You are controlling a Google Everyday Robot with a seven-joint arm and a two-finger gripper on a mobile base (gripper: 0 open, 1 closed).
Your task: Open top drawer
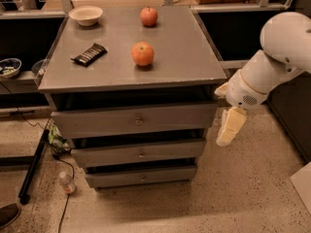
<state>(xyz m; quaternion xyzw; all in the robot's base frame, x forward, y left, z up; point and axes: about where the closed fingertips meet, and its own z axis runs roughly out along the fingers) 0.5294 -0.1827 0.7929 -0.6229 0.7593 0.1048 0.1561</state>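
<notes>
At the far left, a small dish (8, 67) sits on a dark side shelf. On the floor below, a small bottle (67, 182) stands near the left foot of the grey cabinet (194, 57), with a green wrapper (57, 140) just above it.

On the cabinet's top lie a pale bowl (86, 14) at the far left corner and a dark chocolate bar (89, 54) nearer. To their right, an orange (143, 53) is near the middle and an apple (149, 16) is farther back.

The top drawer (97, 123) runs across the cabinet's near face just under the top, with a dark gap above its front. Its small round knob (139, 121) is at the centre. Under it are a middle drawer (141, 153) and a bottom drawer (142, 176), each narrower and shorter.

The gripper (231, 127) hangs pointing down just beside the right end of the top drawer's front, at the cabinet's near right corner. It is well to the right of the knob and holds nothing. It is released, not clenched. The white arm (272, 62) rises from it toward the upper right.
</notes>
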